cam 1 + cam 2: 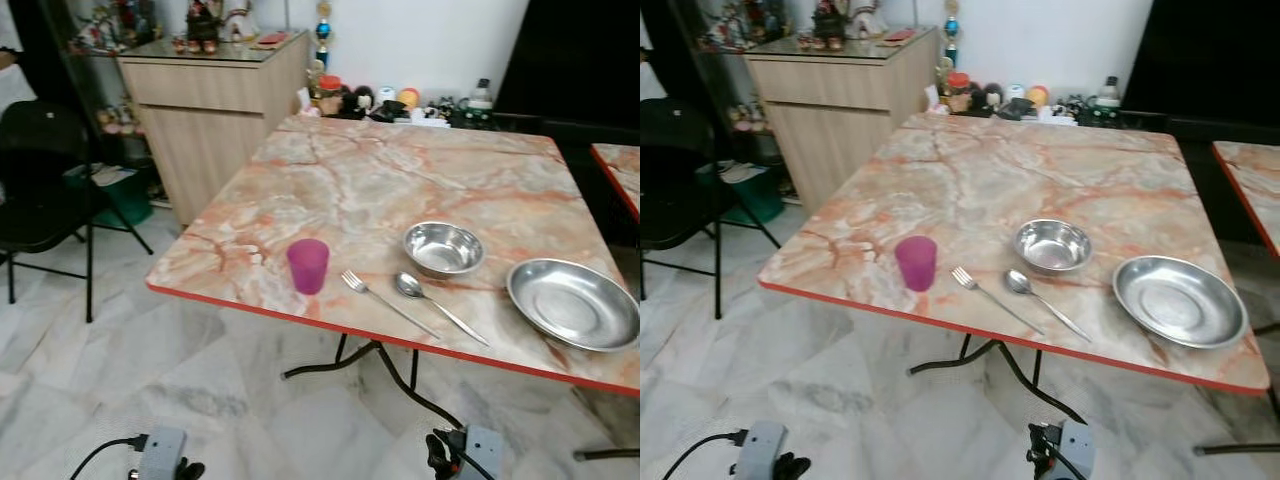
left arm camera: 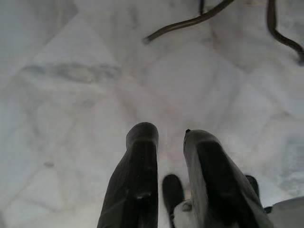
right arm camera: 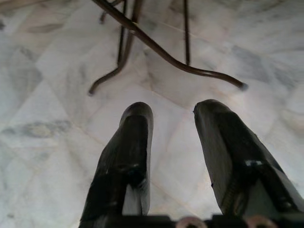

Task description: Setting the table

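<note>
Steel, thin and slippery, the flat silver fork (image 1: 388,303) (beside the spoon (image 1: 438,304)) is best pinched mid-handle, far above both empty, parted grippers (image 2: 172,164) (image 3: 173,142) over marble floor (image 2: 71,95).

Marble floor (image 1: 120,350), wooden cabinet (image 1: 215,110)

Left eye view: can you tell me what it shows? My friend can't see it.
A marble-look table holds a pink cup, fork, spoon, small steel bowl and wide steel plate.
</note>
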`<state>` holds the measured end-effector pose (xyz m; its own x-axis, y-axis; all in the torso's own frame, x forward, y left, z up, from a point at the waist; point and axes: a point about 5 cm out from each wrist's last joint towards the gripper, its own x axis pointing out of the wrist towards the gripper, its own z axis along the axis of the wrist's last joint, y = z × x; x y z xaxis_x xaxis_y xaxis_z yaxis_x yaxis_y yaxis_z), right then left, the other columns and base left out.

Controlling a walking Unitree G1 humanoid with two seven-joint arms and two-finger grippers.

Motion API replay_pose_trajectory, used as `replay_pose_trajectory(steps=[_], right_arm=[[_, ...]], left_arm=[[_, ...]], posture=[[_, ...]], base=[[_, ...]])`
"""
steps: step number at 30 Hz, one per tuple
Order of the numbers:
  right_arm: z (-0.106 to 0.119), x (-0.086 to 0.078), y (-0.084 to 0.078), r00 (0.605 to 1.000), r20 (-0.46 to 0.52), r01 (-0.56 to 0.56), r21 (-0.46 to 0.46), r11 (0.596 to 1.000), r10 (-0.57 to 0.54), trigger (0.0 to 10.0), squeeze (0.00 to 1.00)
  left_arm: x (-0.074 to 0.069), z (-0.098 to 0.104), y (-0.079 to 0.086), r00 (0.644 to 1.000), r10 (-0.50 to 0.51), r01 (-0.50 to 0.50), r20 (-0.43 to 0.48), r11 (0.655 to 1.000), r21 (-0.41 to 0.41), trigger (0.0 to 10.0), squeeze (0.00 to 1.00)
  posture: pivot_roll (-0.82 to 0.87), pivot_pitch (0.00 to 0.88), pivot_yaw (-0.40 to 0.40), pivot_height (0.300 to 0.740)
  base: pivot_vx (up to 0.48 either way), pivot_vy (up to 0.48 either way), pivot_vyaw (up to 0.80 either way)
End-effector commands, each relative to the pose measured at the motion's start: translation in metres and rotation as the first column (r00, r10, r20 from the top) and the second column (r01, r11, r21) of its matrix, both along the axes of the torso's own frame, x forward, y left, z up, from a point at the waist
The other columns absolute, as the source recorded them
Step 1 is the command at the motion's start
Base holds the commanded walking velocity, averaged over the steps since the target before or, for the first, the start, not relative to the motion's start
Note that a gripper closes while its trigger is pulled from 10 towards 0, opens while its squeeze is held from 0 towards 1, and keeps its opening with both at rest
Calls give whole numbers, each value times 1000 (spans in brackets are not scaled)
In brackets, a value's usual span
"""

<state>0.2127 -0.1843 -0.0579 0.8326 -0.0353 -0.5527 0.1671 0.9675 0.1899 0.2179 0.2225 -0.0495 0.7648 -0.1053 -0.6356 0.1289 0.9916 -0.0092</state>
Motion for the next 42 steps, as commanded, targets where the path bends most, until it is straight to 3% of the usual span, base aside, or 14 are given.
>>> replay_pose_trajectory(steps=[1, 4, 6, 11, 26, 34, 37, 42], right_arm=[[2, 1, -3, 1000, 23, -9, -12, 1000, 9, 10000, 0], [3, 1, -5, 999, 33, -3, -14, 1000, 4, 10000, 0], [3, 0, -9, 1000, 29, 12, -14, 1000, -11, 10000, 0], [2, -1, -10, 1000, 24, -3, -20, 1000, 4, 10000, 0], [9, 5, 1, 994, 101, -33, -11, 999, 34, 10000, 0], [16, -6, -2, 976, 213, -38, -51, 998, 48, 10000, 0], [29, -16, -9, 950, 312, -7, -73, 997, 29, 10000, 0], [51, -35, -14, 916, 396, -14, -136, 991, 67, 10000, 0]], left_arm=[[-6, -5, -3, 999, -11, 12, -30, 1000, 13, 10000, 0], [-10, -9, -7, 999, -19, 19, -43, 1000, 14, 10000, 0], [-23, -18, -8, 995, 19, -18, -94, 1000, 17, 10000, 0], [-30, -21, -6, 993, 46, -44, -112, 999, 21, 10000, 0], [-34, -23, -5, 990, 67, -64, -120, 998, 28, 10000, 0], [-34, -24, -10, 991, 70, -69, -118, 998, 17, 10000, 0], [-36, -26, -13, 990, 61, -60, -127, 998, 10, 10000, 0], [-37, -26, -11, 989, 65, -63, -134, 998, 18, 10000, 0]], posture=[[77, 61, -5, 740], [64, 63, -14, 740], [59, 71, -31, 740], [64, 78, -45, 740], [57, 84, -59, 740], [36, 82, -69, 740], [8, 85, -69, 740], [1, 90, -79, 740]], base=[[0, -337, 0], [0, -392, 0], [0, -426, 0], [0, -410, -454], [0, -110, -90], [0, 0, 0], [0, 0, 0], [0, 0, 0]])
